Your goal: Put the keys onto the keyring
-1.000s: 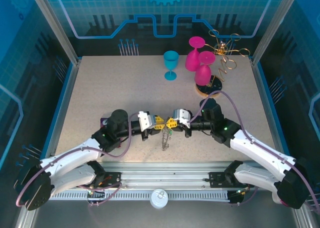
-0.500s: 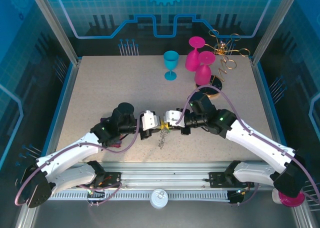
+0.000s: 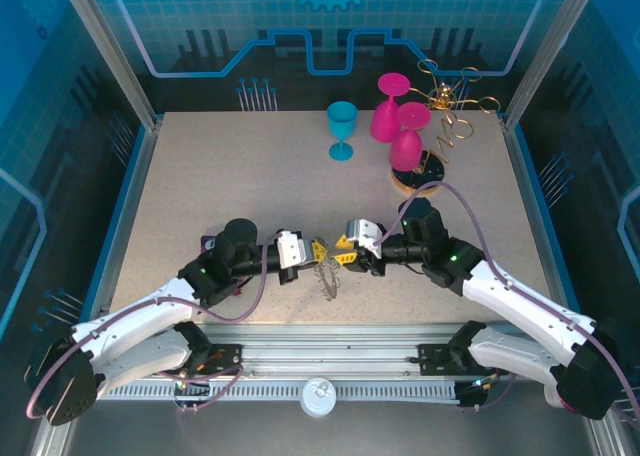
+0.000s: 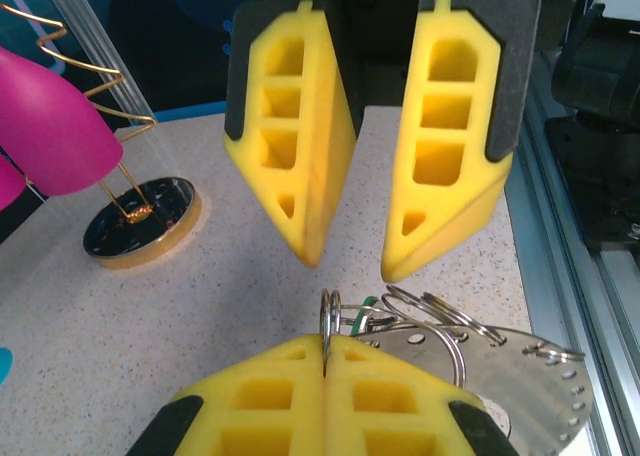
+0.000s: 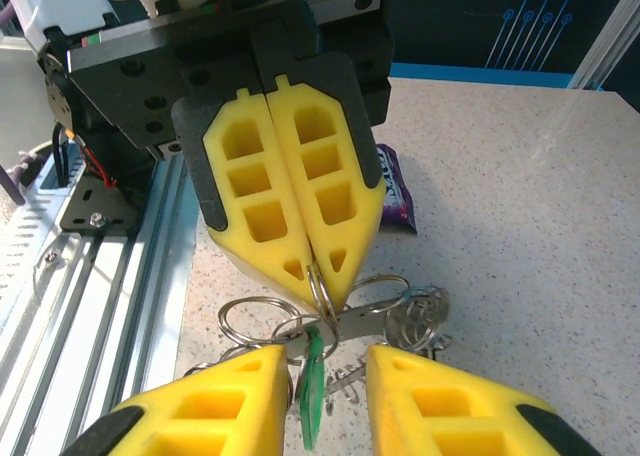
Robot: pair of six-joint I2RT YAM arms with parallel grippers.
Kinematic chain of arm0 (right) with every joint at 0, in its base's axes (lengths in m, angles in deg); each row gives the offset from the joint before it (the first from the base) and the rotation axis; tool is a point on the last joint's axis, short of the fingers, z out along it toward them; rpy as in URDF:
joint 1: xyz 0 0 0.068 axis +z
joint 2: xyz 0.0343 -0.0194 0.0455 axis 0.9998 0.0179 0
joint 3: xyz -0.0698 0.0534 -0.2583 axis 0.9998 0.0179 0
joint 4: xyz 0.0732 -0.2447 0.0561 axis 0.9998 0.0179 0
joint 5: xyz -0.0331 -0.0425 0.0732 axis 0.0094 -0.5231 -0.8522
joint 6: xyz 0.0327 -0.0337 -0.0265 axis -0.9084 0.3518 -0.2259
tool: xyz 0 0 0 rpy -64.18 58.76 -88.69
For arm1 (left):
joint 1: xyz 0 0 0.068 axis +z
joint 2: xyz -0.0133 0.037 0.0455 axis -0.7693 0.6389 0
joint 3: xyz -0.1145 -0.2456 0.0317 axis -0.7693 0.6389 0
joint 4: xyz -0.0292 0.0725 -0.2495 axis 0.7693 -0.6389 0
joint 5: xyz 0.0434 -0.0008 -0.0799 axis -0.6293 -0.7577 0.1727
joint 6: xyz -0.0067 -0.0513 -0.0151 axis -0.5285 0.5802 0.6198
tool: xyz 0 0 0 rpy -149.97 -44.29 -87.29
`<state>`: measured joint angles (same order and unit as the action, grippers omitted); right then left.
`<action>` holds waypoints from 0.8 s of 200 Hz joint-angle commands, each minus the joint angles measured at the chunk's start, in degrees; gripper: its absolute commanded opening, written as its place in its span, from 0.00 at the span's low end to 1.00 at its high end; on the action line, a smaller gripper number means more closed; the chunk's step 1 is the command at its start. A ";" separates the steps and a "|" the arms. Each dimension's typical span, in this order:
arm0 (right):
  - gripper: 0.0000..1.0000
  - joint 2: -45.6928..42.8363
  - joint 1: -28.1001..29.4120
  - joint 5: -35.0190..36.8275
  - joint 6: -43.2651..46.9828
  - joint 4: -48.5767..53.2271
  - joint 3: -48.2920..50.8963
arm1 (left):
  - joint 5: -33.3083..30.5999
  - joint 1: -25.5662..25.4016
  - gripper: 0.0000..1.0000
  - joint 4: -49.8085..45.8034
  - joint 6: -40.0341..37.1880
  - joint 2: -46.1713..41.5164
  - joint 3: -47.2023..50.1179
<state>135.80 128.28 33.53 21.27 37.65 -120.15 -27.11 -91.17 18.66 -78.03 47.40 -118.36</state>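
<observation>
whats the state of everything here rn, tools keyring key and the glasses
keyring, held by one wire loop on its rim
left tool, shut, pinching that loop
right tool, open, gripping nothing
green key, among the loops; threaded on or not, unclear
blue goblet, upright
pink glasses, foot up, bowl down

**Left claw (image 3: 318, 249) shuts, right claw (image 3: 343, 252) opens**

The left claw, slightly parted a second ago, is now pressed shut on a silvery wire loop (image 4: 327, 321) of the keyring (image 4: 530, 381). The right claw, shut before, now stands parted. Its arm (image 3: 500, 286), stretched leftward half a second ago, sits drawn back.
</observation>
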 commanded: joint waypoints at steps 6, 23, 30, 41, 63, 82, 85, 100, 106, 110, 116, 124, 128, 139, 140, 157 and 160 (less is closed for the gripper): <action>0.26 0.94 -0.42 -1.77 -1.68 -4.38 0.67 | 2.45 0.10 0.00 7.03 2.09 -1.20 1.02; 0.24 1.61 -0.37 -1.79 -1.76 -4.65 0.59 | 3.04 0.03 0.00 8.08 2.49 -1.24 1.43; 0.24 1.65 -0.39 -1.86 -1.77 -4.88 0.58 | 3.34 0.03 0.00 8.08 2.50 -1.31 1.55; 0.23 1.64 -0.46 -1.89 -1.91 -5.27 0.67 | 3.69 0.08 0.00 8.20 2.59 -1.30 1.65; 0.22 1.66 -0.39 -2.39 -1.94 -5.80 0.67 | 4.56 0.02 0.00 8.99 3.00 -1.30 1.89; 0.20 2.07 -0.38 -3.96 -1.64 -6.11 0.67 | 5.07 0.09 0.00 10.34 3.76 -1.13 2.21; 0.19 2.17 -0.39 -4.10 -1.53 -6.15 0.67 | 5.18 0.10 0.00 10.60 3.92 -1.06 2.26; 0.18 2.61 -0.34 -4.94 -1.11 -6.37 0.52 | 5.74 0.04 0.00 11.82 4.72 -0.87 2.41; 0.16 2.77 -0.35 -5.21 -1.12 -6.65 0.42 | 5.94 0.10 0.00 12.40 5.08 -0.78 2.53; 0.15 2.91 -0.30 -5.37 -1.07 -6.78 0.39 | 6.02 0.03 0.00 12.77 5.31 -0.70 2.66; 0.13 3.05 -0.33 -5.69 -0.91 -6.95 0.23 | 6.17 0.08 0.00 13.33 5.76 -0.61 2.75; 0.10 3.31 -0.31 -6.19 -0.60 -6.98 0.00 | 6.38 0.06 0.00 14.01 6.09 -0.44 2.88; 0.09 3.45 -0.35 -6.42 -0.47 -6.82 -0.25 | 6.49 0.09 0.00 14.35 6.25 -0.35 2.93; 0.02 3.80 -0.28 -6.99 0.25 -6.01 -0.84 | 6.43 0.02 0.00 14.73 6.55 -0.21 2.97; 0.01 3.83 -0.28 -7.08 0.34 -5.86 -0.96 | 6.42 0.06 0.00 14.72 6.59 -0.18 2.93; 0.00 3.85 -0.32 -6.85 2.09 -2.93 -2.36 | 5.03 0.06 0.00 13.71 6.66 -0.16 2.54; 0.00 3.78 -0.33 -6.70 2.48 -2.22 -2.60 | 4.69 0.09 0.00 13.23 6.63 -0.23 2.41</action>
<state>138.89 127.89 28.91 21.29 33.02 -120.24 -24.15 -90.78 26.88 -72.50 47.44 -115.23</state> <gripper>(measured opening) 0.070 0.050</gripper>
